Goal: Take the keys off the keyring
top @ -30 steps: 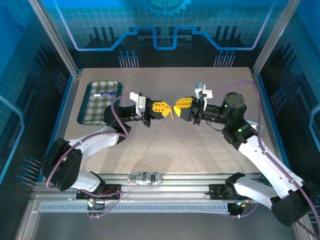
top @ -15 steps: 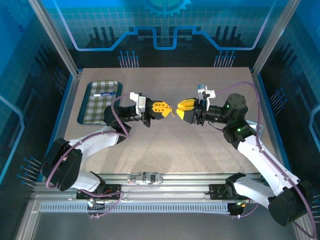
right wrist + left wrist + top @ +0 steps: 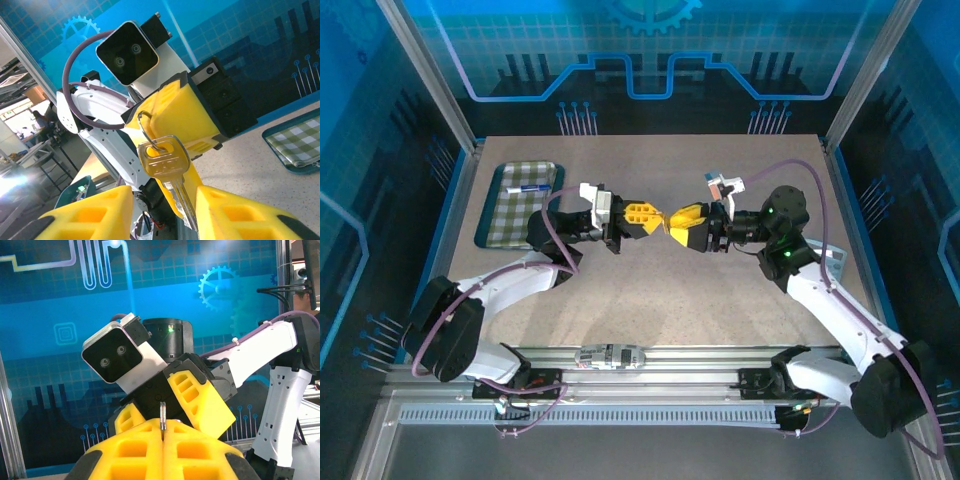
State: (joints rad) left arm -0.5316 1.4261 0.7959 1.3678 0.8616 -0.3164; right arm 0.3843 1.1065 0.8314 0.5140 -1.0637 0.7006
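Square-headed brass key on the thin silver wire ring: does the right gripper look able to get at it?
Probably yes. The left gripper pinches the thin silver wire ring, the square-headed brass key hangs free, and the right gripper's open fingers flank its blade, nothing between.

Brass key (image 3: 163,162) hangs blade-down from thin steel keyring (image 3: 139,126).

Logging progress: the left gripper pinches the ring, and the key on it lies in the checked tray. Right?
Not in the tray. The right wrist view shows the key hanging from the ring in mid-air, between the fingers of the open right gripper. The left gripper does pinch the ring.
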